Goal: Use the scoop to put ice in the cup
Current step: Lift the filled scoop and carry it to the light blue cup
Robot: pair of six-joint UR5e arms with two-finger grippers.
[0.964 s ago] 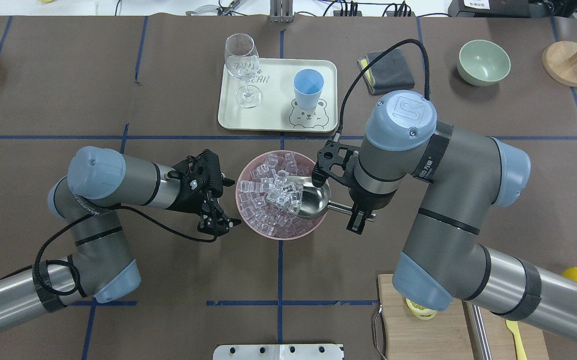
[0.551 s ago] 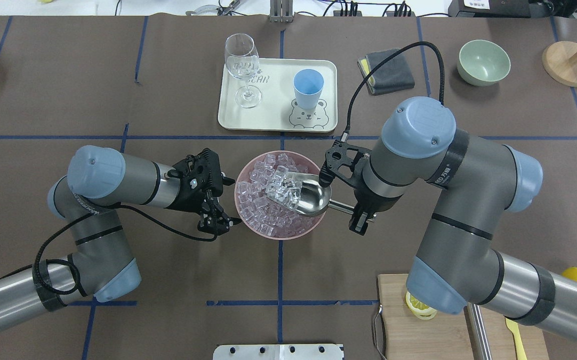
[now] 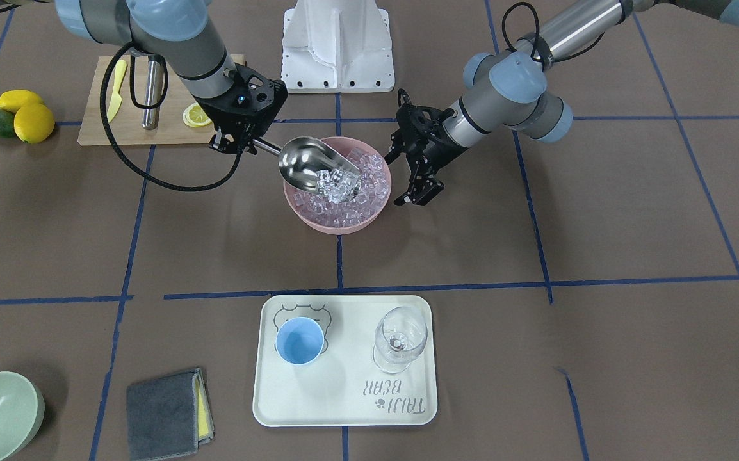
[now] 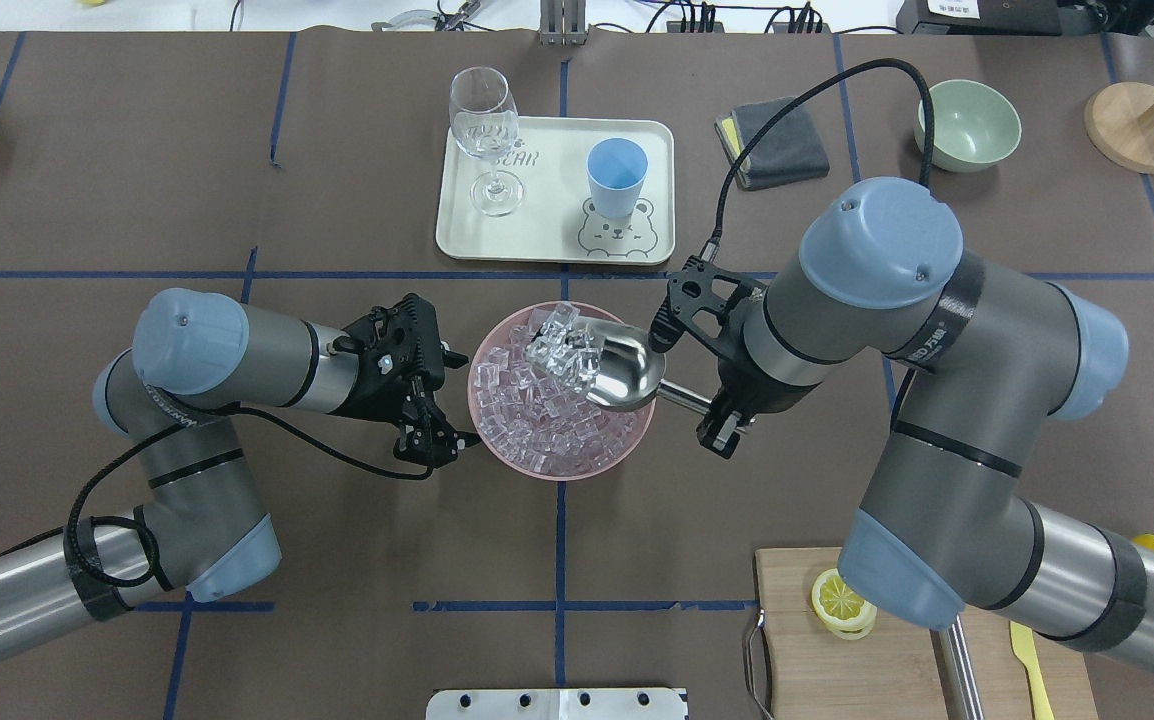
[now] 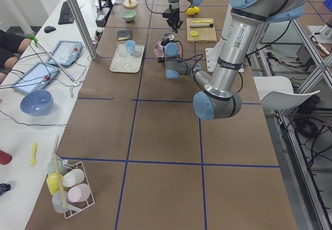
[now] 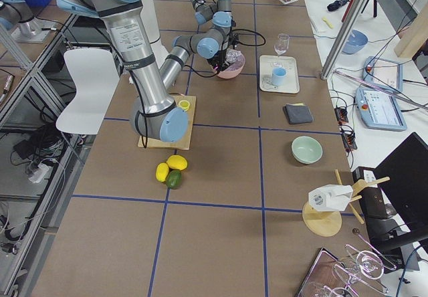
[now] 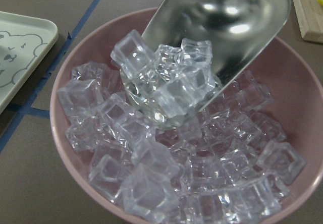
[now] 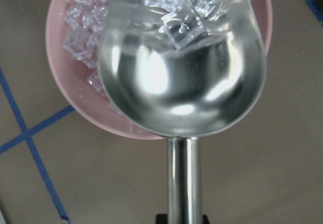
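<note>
My right gripper (image 4: 723, 428) is shut on the rod handle of the steel scoop (image 4: 621, 371), which tilts over the pink bowl (image 4: 497, 448) with several cubes of ice (image 4: 562, 352) at its mouth. The right wrist view shows the scoop (image 8: 181, 82) with ice (image 8: 186, 12) at its front end. From the left wrist view, the scoop (image 7: 227, 27) holds its lip above the bowl's ice (image 7: 171, 88). My left gripper (image 4: 449, 405) stands open just beside the bowl's left rim, holding nothing. The light-blue cup (image 4: 617, 176) stands upright on the tray (image 4: 547, 225) beyond the bowl, and looks to have nothing in it.
A wine glass (image 4: 484, 130) shares the tray with the cup. A grey cloth (image 4: 772, 142), green bowl (image 4: 967, 125) and wooden stand (image 4: 1137, 125) lie far right. A cutting board (image 4: 837, 660) with a lemon half sits near right; lemons and an avocado (image 3: 17, 116) lie beside it.
The scoop has lifted and shifted toward the bowl's far side with ice in it. The right arm's elbow swung outward to the right. The left arm stayed put.
</note>
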